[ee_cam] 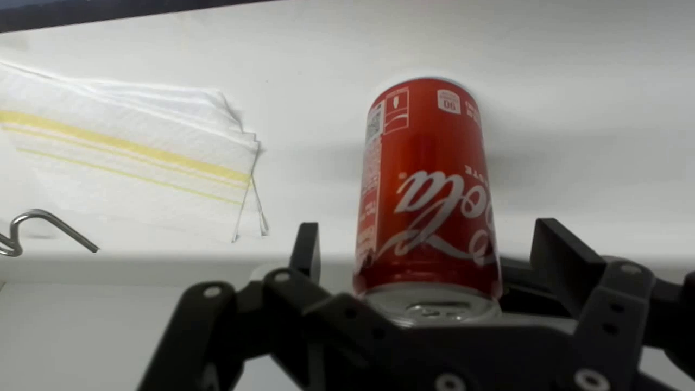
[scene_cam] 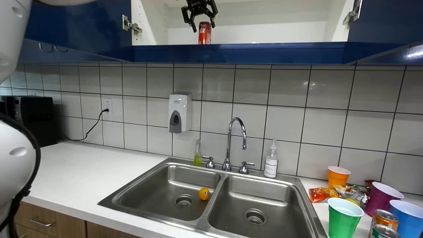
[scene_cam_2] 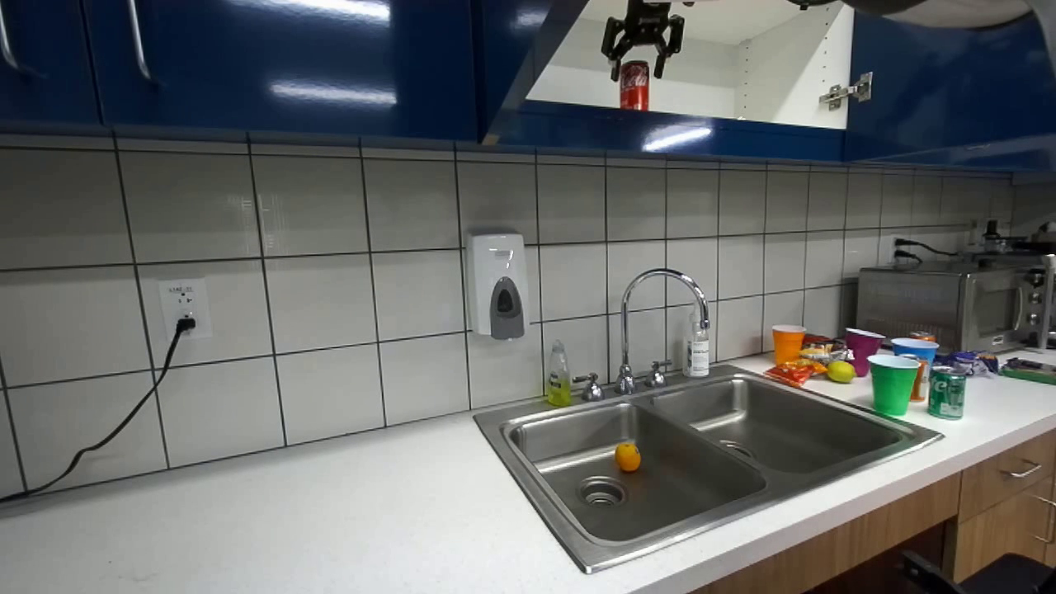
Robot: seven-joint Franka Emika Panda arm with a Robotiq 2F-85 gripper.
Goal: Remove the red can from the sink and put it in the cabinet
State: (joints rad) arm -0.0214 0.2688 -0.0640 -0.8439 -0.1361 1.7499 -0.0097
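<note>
The gripper [ee_cam: 431, 244] gapes around the red can [ee_cam: 426, 184], striped sheets [ee_cam: 130, 141] and bent rod [ee_cam: 59, 222] nearby.

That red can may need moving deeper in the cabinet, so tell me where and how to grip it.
Probably best around the upper sides of the red can, from above: it stands upright in the cabinet, its straight round sides suit a two-sided squeeze, and the open gripper points down, fingers on either side of it.

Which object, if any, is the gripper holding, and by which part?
Nothing is held: the open gripper leaves a gap on both sides of the red can, which stands in the cabinet.
</note>
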